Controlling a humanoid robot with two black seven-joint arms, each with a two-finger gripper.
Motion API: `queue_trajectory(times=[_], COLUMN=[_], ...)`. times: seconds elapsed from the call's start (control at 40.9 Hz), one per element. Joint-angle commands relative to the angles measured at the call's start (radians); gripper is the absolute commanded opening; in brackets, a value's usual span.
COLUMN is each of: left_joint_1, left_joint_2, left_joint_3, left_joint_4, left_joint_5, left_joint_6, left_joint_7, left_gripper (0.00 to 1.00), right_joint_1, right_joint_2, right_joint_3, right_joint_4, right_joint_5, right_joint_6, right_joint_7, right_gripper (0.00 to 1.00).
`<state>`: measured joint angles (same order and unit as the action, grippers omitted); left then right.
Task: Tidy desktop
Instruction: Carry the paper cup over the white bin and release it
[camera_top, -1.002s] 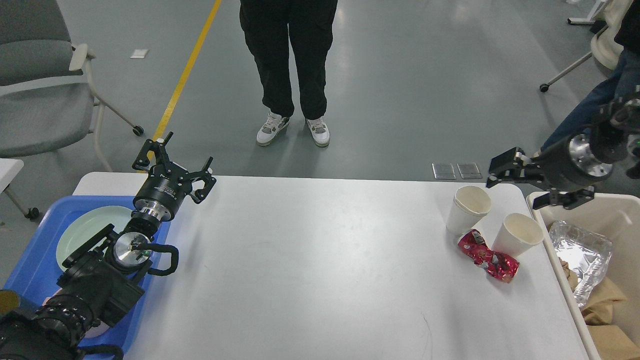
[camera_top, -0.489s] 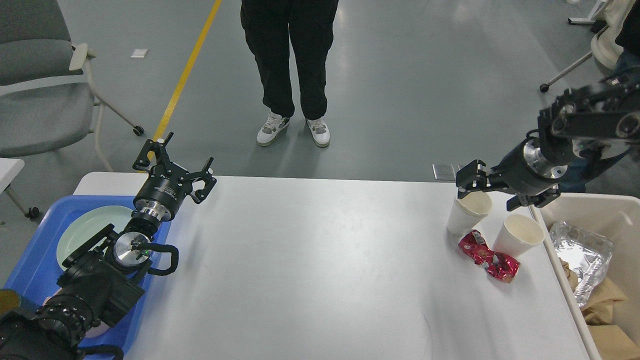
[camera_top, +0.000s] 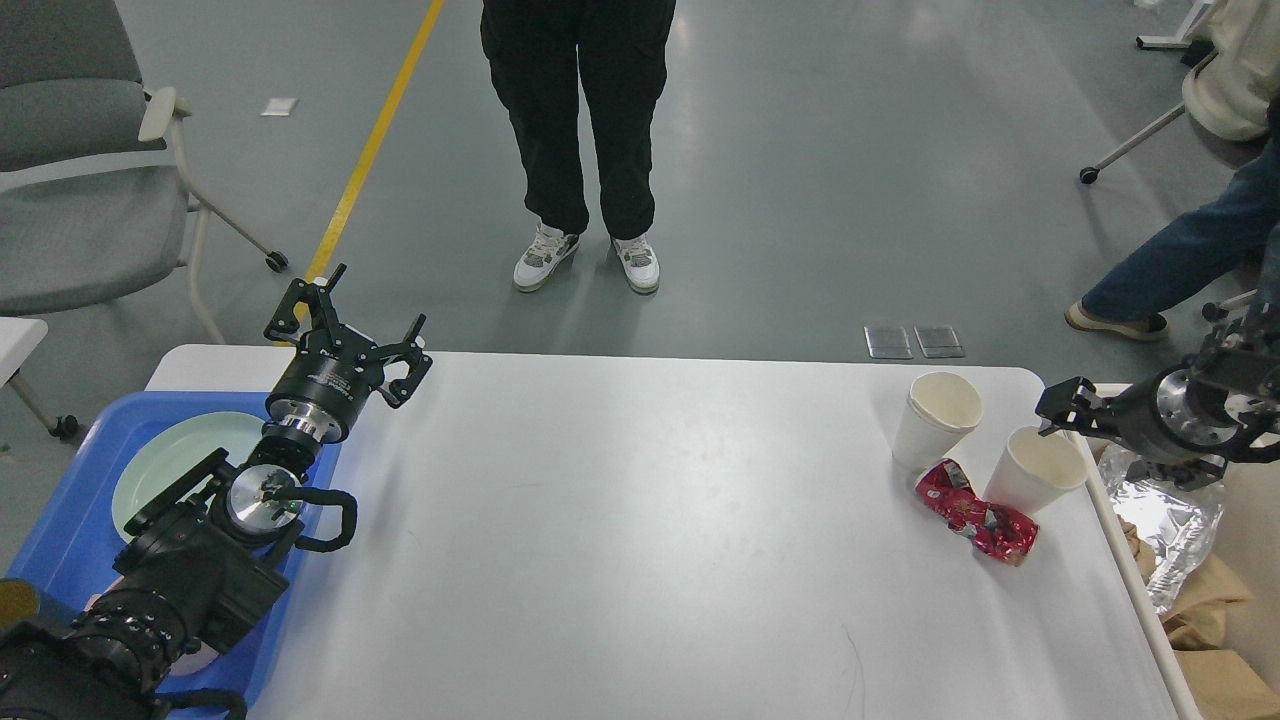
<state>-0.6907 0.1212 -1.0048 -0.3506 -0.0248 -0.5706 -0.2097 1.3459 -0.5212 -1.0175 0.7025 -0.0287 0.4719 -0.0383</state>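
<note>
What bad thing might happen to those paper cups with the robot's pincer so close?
The right pincer hovers right beside the nearer paper cup, so a small slip could tip it over. That cup touches the red wrapper and stands close to the other cup, near the desktop edge; a knock might send them rolling off.

A blue tray (camera_top: 70, 500) held a pale green plate (camera_top: 170, 460). A grey chair (camera_top: 80, 180) stood on the floor. A yellow line (camera_top: 375, 140) ran beside a person's white sneakers (camera_top: 585, 258). Two metal floor plates (camera_top: 914, 341) lay near a seated person's blue-jeaned leg (camera_top: 1180, 260).
</note>
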Motion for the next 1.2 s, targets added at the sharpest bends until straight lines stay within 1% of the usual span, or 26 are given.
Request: queue_trajectory(times=[0.0, 0.073, 0.22, 0.391, 0.513, 0.562, 0.587, 0.635, 0.66, 0.684, 0.709, 0.929, 1.173], left_joint_1=[0.0, 0.0, -0.001, -0.001, 0.0, 0.0, 0.0, -0.001, -0.001, -0.001, -0.001, 0.0, -0.001], left_joint_2=[0.0, 0.0, 0.0, 0.0, 0.0, 0.0, 0.0, 0.0, 0.0, 0.0, 0.0, 0.0, 0.0], left_joint_3=[0.0, 0.0, 0.0, 0.0, 0.0, 0.0, 0.0, 0.0, 0.0, 0.0, 0.0, 0.0, 0.0], left_joint_4=[-0.001, -0.001, -0.001, -0.001, -0.001, -0.001, -0.001, -0.001, -0.001, -0.001, -0.001, -0.001, -0.001], left_joint_5=[0.0, 0.0, 0.0, 0.0, 0.0, 0.0, 0.0, 0.0, 0.0, 0.0, 0.0, 0.0, 0.0], left_joint_6=[0.0, 0.0, 0.0, 0.0, 0.0, 0.0, 0.0, 0.0, 0.0, 0.0, 0.0, 0.0, 0.0], left_joint_7=[0.0, 0.0, 0.001, 0.001, 0.001, 0.0, 0.0, 0.001, 0.0, 0.0, 0.001, 0.0, 0.0], left_gripper=[0.97, 0.97, 0.97, 0.97, 0.97, 0.97, 0.97, 0.97, 0.97, 0.97, 0.97, 0.97, 0.97], right_joint_1=[-0.043, -0.082, -0.125, -0.185, -0.229, -0.235, -0.237, -0.238, -0.24, -0.24, -0.241, -0.243, -0.215], right_joint_2=[0.004, 0.004, 0.006, 0.003, 0.003, 0.006, 0.007, 0.007, 0.009, 0.009, 0.009, 0.01, -0.003], right_joint_3=[0.013, 0.017, 0.049, 0.109, 0.132, 0.143, 0.148, 0.158, 0.162, 0.163, 0.165, 0.166, 0.16], right_joint_4=[-0.012, -0.014, -0.018, -0.04, -0.06, -0.063, -0.064, -0.069, -0.069, -0.069, -0.077, -0.075, -0.057], right_joint_5=[0.036, 0.043, 0.044, 0.044, 0.046, 0.046, 0.046, 0.052, 0.059, 0.067, 0.079, 0.096, 0.095], right_joint_6=[-0.042, -0.085, -0.107, -0.167, -0.199, -0.205, -0.207, -0.207, -0.205, -0.205, -0.208, -0.223, -0.214], right_joint_7=[0.0, 0.0, 0.0, 0.0, 0.0, 0.0, 0.0, 0.0, 0.0, 0.0, 0.0, -0.002, 0.0], right_gripper=[1.0, 1.0, 0.96, 0.79, 0.61, 0.45, 0.4, 0.36, 0.29, 0.13, 0.0, 0.0, 0.0])
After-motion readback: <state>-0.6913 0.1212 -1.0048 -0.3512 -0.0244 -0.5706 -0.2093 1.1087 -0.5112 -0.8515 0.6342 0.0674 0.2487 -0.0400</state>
